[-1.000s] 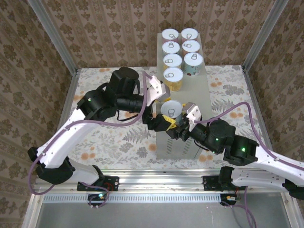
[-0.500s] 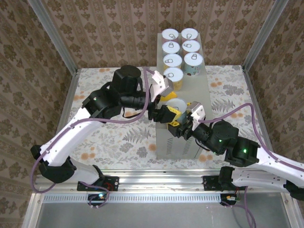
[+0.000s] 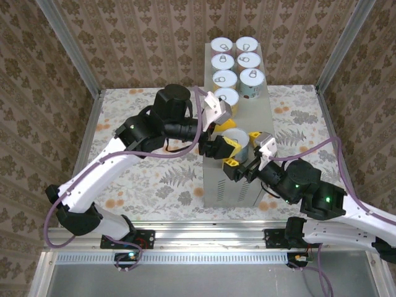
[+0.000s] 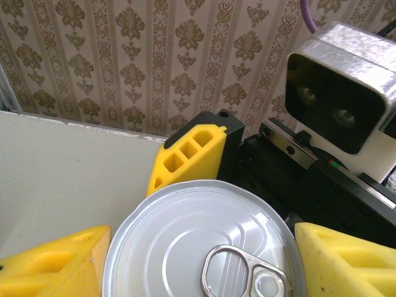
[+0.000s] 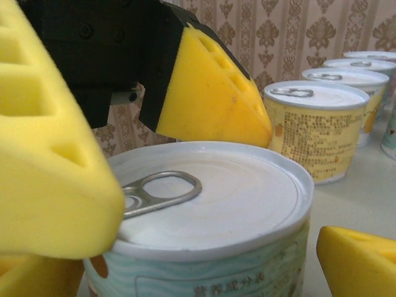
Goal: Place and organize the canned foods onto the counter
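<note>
Grey counter (image 3: 238,185) before patterned wallpaper (image 3: 124,43), we see the teal tin (image 3: 238,141) upright at mid-counter, now clamped by the left gripper (image 3: 225,142), arm bent inward; the right gripper (image 3: 246,153), gripping it earlier, stands spread beside it

white arms (image 3: 93,174) with black joints (image 3: 170,102) (small green lights), purple cables (image 3: 47,223), yellow hollow-celled fingers (image 4: 185,154).

Far end of counter (image 3: 255,110) held seven cans (image 3: 224,78) in two rows, with one bare slot right of the nearest yellow can (image 3: 226,97). Mid-top was crowded: left gripper (image 3: 226,137) and right gripper (image 3: 243,148) flanked a teal can (image 3: 237,135). A bare strip lay between it and the rows.
</note>
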